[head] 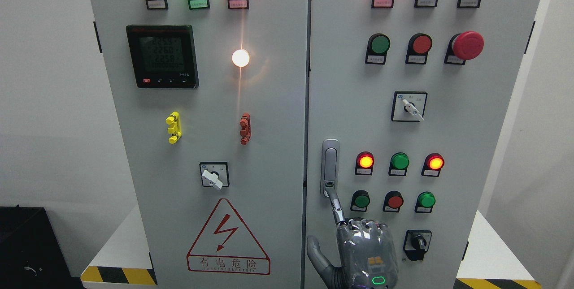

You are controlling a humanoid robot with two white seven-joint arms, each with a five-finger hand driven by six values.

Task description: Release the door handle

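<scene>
The silver door handle (pixel 330 166) stands upright on the left edge of the right cabinet door (pixel 448 136). My right hand (pixel 365 253) rises from the bottom edge just below it, with its back toward the camera. Its index finger (pixel 335 208) is stretched up and its tip touches the handle's lower end by the lock. The thumb (pixel 317 253) is spread to the left and the other fingers are bent at the knuckles. Nothing is grasped. My left hand does not show.
Lit and unlit pilot lamps and push buttons (pixel 397 181) sit right of the handle, and a black rotary switch (pixel 417 244) is beside the hand. The left door (pixel 251 154) carries a meter, a selector switch and a red electric warning triangle (pixel 228 239). Both doors look closed.
</scene>
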